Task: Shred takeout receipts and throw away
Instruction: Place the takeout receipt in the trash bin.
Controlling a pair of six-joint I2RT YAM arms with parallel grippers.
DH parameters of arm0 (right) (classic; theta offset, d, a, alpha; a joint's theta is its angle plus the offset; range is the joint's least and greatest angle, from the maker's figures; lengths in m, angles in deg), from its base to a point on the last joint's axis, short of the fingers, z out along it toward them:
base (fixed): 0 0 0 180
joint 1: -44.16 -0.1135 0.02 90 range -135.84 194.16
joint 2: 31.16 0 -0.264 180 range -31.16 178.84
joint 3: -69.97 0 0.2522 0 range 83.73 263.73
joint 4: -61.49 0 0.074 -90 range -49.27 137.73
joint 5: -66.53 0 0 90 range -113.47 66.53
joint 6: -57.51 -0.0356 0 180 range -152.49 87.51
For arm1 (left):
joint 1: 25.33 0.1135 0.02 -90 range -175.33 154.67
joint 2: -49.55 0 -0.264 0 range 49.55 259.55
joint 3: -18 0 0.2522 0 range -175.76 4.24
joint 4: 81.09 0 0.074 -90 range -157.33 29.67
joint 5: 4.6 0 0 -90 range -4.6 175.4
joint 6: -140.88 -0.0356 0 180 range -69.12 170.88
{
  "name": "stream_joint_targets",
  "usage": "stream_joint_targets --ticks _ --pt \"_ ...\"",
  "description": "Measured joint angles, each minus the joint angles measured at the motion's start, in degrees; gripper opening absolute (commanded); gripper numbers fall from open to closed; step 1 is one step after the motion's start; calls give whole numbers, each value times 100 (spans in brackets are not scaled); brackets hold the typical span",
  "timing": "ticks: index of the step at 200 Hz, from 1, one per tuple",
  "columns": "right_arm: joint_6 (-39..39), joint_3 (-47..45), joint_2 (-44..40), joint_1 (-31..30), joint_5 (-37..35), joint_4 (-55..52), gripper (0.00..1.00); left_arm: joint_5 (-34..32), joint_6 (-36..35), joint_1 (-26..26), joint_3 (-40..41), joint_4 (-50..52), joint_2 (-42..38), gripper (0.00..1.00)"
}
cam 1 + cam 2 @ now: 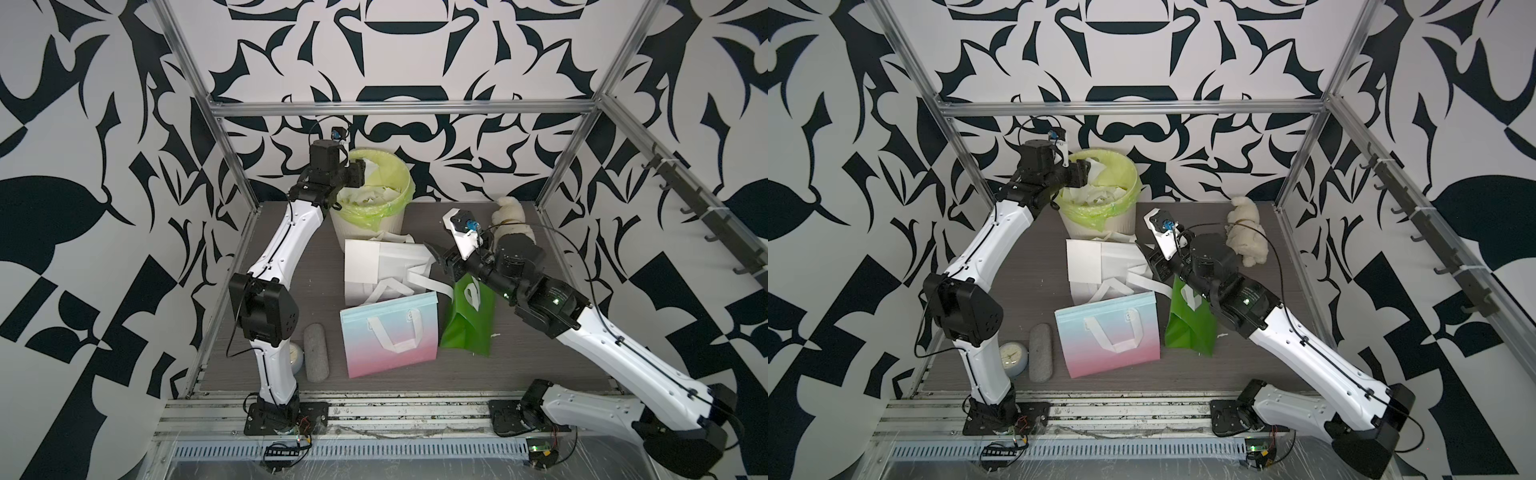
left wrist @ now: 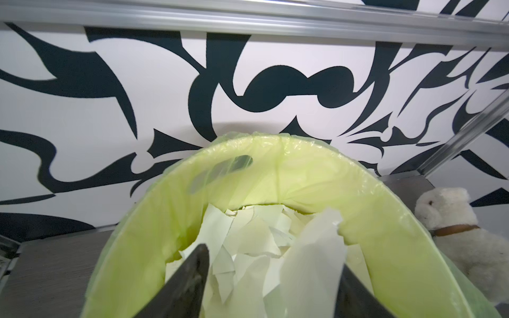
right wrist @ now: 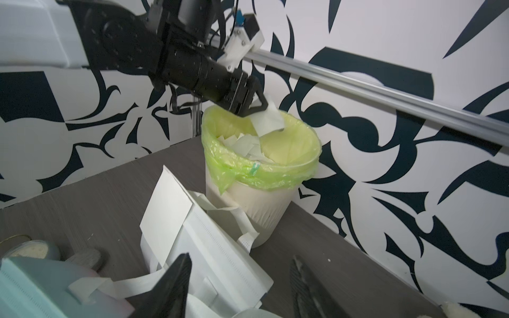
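1. Counter (image 1: 519, 353): grey wood-grain surface carrying all items, enclosed by patterned walls.
2. Right arm (image 1: 623, 353): reaches toward the middle of the counter. The right gripper (image 3: 241, 256) is above the right edge of the white tote bag (image 1: 399, 259). Its fingers (image 3: 176, 278) are spread moderately apart with nothing between them.
3. Left arm (image 1: 286, 241): raised to the back of the counter, with the left gripper (image 2: 272, 256) above the open mouth of the bin (image 3: 259, 203). Its fingers (image 2: 192, 275) stand wide apart.
4. Bin: pale round body with a yellow-green liner (image 1: 395, 174) folded over the rim, standing at the back wall.
5. Gradient gift bag (image 1: 365, 361): blue-to-pink, lying flat at the front, overlapping the tote bag's lower edge.
6. White tote bag: lies flat between the bin and the gift bag, straps loose.
7. Green bag (image 1: 465, 328): lies under the right arm, just beside the gift bag.
8. Receipt sheet (image 3: 165, 214): whole, white, lying on the tote bag's left-arm end.
9. Plush toy (image 1: 511, 220): at the back corner.
10. Grey oblong pad (image 1: 316, 353): beside the left arm's base.
11. Small clock (image 1: 1013, 357): touching the pad.
12. Torn scraps (image 2: 248, 239): piled inside the bin.
13. Loose scrap (image 2: 311, 261): leaning against one left finger, over the pile.
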Motion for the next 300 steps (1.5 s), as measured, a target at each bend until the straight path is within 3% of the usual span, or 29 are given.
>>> stream_joint_targets --ticks 20,45,53,63,69,80,94,106,113,118,121,142,155,162,166,168,170,174,175,197,207,217,230,234,248,254,260,273,300 --pt "-74 0 175 0 52 -68 59 -111 -31 0 -39 39 -55 82" --pt "-127 15 420 0 111 -181 59 -149 -74 0 -37 201 -184 70" --pt "-129 31 494 0 118 -225 59 -118 -87 0 -37 275 -229 54" --pt "-129 44 575 0 118 -247 58 -66 -221 0 -44 372 -284 14" --pt "-129 48 619 0 118 -256 57 -76 -262 0 -87 490 -291 0" --pt "-131 66 671 0 118 -286 57 -133 -391 0 -258 782 -243 2" --pt "-131 94 713 0 120 -310 57 -199 -634 0 -621 1174 -76 58" --pt "-131 125 723 0 120 -326 57 -227 -745 0 -981 1506 122 74" --pt "-131 138 723 0 120 -323 57 -234 -807 0 -1132 1672 219 64" --pt "-131 151 721 0 120 -323 57 -227 -844 0 -1211 1781 278 17" --pt "-133 157 721 0 120 -326 57 -212 -835 0 -1248 1840 306 0" --pt "-146 186 721 0 131 -326 57 -4 -1021 0 -1290 2162 380 0" --pt "-149 192 721 0 140 -328 57 31 -1073 0 -1292 2262 385 76" --pt "-151 195 721 0 140 -326 57 28 -1071 0 -1320 2321 385 88" --pt "-151 195 719 0 142 -326 57 37 -1071 0 -1353 2361 391 81" --pt "-153 195 719 0 144 -326 57 44 -1071 0 -1386 2389 396 69" --pt "-153 195 719 0 146 -326 57 48 -1073 0 -1403 2409 402 55" --pt "-153 195 719 0 155 -328 57 76 -1086 0 -1482 2483 428 4" --pt "-155 195 721 0 157 -328 57 94 -1093 0 -1521 2514 439 0" --pt "-173 195 719 0 181 -326 57 295 -1167 9 -2243 2999 699 1" --pt "-181 195 717 0 197 -326 57 365 -1204 15 -2409 3123 754 70" --pt "-201 195 715 0 219 -326 57 481 -1147 33 -2483 3239 765 99" --pt "-236 195 704 0 249 -328 57 778 -1003 90 -2505 3351 763 95" --pt "-249 195 695 0 262 -326 57 892 -960 118 -2503 3368 765 86" --pt "-302 195 669 0 308 -326 57 1325 -647 256 -2485 3407 763 32" --pt "-328 195 651 0 334 -326 57 1567 -498 348 -2459 3401 763 20" --pt "-354 195 638 0 354 -326 57 1847 -293 452 -2439 3386 763 22" --pt "-426 192 597 0 409 -319 57 2452 227 728 -2341 3257 763 50" --pt "-470 188 527 0 476 -232 57 3510 1532 1394 -1899 2708 739 64"
